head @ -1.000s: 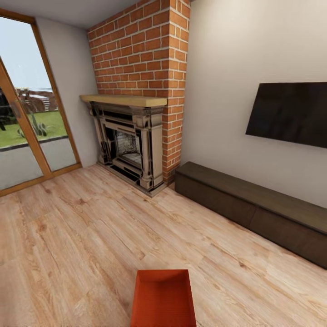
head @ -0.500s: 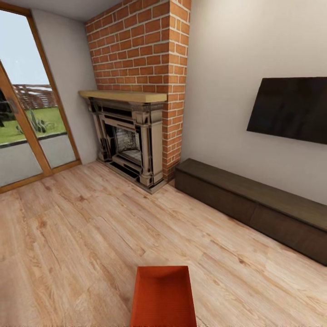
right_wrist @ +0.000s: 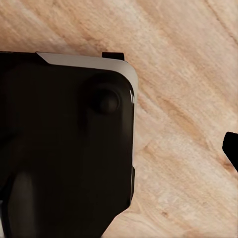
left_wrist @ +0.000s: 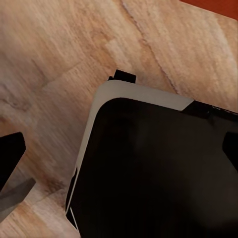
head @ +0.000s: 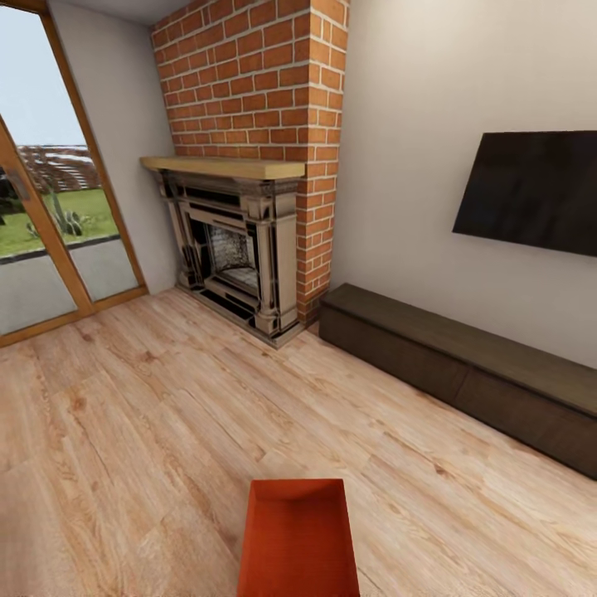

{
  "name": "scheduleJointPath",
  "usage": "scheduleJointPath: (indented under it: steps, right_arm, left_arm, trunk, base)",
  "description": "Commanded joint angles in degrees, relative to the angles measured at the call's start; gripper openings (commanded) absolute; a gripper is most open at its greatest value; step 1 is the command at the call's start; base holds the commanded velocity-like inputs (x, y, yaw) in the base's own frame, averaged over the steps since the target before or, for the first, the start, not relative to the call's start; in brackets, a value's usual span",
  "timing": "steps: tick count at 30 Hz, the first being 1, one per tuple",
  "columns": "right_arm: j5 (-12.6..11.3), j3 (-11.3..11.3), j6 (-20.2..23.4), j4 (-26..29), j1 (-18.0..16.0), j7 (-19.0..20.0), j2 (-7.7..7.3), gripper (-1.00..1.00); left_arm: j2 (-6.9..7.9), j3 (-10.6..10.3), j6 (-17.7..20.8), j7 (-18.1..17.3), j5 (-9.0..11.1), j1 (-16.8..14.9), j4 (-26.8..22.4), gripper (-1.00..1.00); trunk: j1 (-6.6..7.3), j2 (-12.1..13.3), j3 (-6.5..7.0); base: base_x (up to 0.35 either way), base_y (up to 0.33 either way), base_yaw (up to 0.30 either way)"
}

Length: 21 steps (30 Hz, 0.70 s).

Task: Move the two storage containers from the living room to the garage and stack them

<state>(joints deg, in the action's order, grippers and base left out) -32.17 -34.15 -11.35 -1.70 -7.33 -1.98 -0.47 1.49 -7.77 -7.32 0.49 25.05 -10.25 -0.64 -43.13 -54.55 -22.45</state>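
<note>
One orange-red storage container [head: 298, 539] sits lidless at the bottom centre of the head view, close in front of me, over the living room's light wood-plank flooring [head: 149, 431]. I cannot tell what it rests on. A sliver of the storage container [left_wrist: 213, 6] also shows in the left wrist view. My left gripper [left_wrist: 119, 158] is open, with dark fingertips [left_wrist: 10, 153] far apart and nothing between them. My right gripper [right_wrist: 124, 168] hangs open over my black and white base [right_wrist: 64, 139], with one fingertip [right_wrist: 232, 148] at the picture's edge.
A red-brick fireplace [head: 240, 249] stands ahead. A long low dark cabinet [head: 464, 373] runs along the right wall under a black wall screen [head: 531, 191]. Wood-framed glass doors [head: 50, 207] are at the left. Plank floor spreads between them.
The whole head picture has shifted slightly upward, so the camera moved. The container keeps its place at the bottom centre.
</note>
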Motion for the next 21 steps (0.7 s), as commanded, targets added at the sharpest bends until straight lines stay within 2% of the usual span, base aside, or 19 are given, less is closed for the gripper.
scheduleJointPath:
  steps: [1,21]
  right_arm:
    - [-0.37,-0.48,-0.25,-0.14,-0.05,-0.04,0.03,1.0]
    - [-0.35,-0.48,-0.25,-0.14,-0.05,-0.04,0.03,1.0]
  left_arm:
    - [0.0,-0.49,-0.15,0.04,0.44,-0.03,0.02,1.0]
    - [0.0,-0.49,-0.15,0.04,0.44,-0.03,0.02,1.0]
  trunk:
    - [0.0,-0.04,-0.15]
    - [0.0,-0.04,-2.0]
  base:
    - [0.0,0.0,0.0]
    - [0.0,0.0,0.0]
